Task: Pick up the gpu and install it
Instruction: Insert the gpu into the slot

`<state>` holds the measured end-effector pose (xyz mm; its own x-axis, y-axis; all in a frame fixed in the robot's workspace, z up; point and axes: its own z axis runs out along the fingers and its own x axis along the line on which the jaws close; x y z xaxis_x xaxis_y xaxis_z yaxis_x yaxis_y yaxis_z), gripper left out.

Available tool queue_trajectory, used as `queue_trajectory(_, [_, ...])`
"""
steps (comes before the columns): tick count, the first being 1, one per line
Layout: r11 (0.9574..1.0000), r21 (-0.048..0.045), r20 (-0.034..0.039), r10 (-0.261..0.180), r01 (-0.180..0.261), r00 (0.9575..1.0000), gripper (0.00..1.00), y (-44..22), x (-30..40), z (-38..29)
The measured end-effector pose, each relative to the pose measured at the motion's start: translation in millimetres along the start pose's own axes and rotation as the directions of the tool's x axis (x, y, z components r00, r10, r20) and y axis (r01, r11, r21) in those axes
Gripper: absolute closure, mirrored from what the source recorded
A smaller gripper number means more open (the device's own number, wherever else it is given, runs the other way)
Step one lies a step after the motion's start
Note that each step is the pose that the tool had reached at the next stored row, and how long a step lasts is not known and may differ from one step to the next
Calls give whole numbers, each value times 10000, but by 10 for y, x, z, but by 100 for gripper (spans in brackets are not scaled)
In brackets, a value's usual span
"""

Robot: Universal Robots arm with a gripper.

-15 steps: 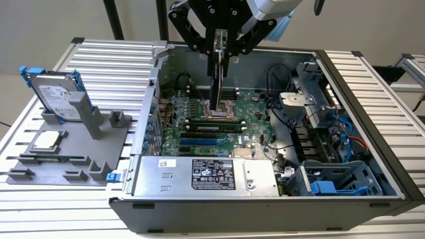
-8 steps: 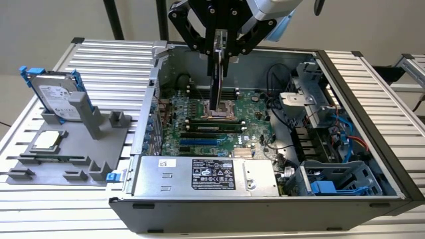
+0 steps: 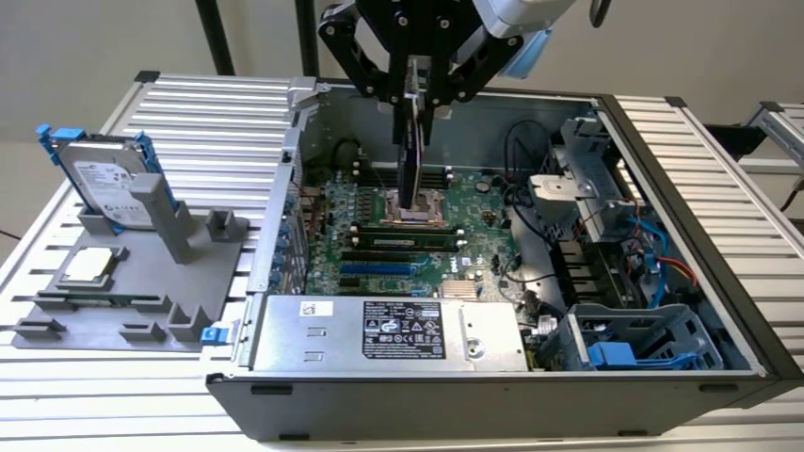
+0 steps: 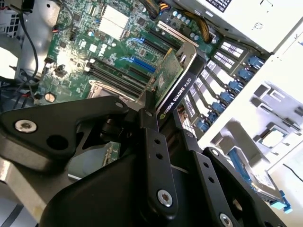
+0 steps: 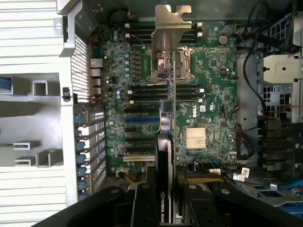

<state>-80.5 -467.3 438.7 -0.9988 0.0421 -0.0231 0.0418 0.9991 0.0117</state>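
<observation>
— What did we find at the exterior view's left?

— We saw a grey tray (image 3: pixel 126 325) on the table (image 3: pixel 201 104). A drive (image 3: pixel 107 184) in a blue frame stood on edge at the tray's back. A square chip (image 3: pixel 90 266) lay flat nearer the front.

— And next to that?

— The open case (image 3: pixel 503 405) stood just beside the tray. We looked down on its green board (image 3: pixel 364 254), with the power supply (image 3: pixel 377 331) along the near wall.

— Where was the gpu?

— Over the middle of the board. We saw the gpu (image 3: pixel 410 165) hanging on edge from the gripper (image 3: pixel 421 99), its lower end over the socket (image 3: pixel 409 212). In the first wrist view we saw its silver bracket (image 5: pixel 169 28) at the end away from the gripper.

— How did the gripper stand?

— In both wrist views its black fingers (image 4: pixel 152 137) pressed on the two faces of the gpu, pinching it. We saw the gpu seated in none of the slots (image 5: pixel 139 121). We could not tell how far it hung clear of the board.

— And at the right?

— A metal cage (image 3: pixel 653 325) with blue clips sat in the case's near corner.
</observation>
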Motion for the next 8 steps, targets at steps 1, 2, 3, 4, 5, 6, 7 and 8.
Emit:
queue_trajectory(1, [10000, -2, -1, -88, 88, 10000, 100, 0, -1, 0])
queue_trajectory(2, [9999, -4, -2, -160, 160, 9999, 100, 0, -1, 0])
queue_trajectory(3, [9997, -5, -3, -225, 225, 9997, 100, 0, -2, 0])
queue_trajectory(4, [9996, -7, -3, -286, 286, 9996, 100, 0, -3, 0])
queue_trajectory(5, [9994, -9, -4, -356, 356, 9994, 100, 0, -5, 0])
queue_trajectory(6, [9990, -12, -6, -451, 451, 9990, 100, 0, -5, 0])
queue_trajectory(7, [9984, -14, -6, -561, 561, 9984, 100, 0, -5, 0])
queue_trajectory(8, [9977, -17, -8, -684, 684, 9977, 100, 0, -5, 0])
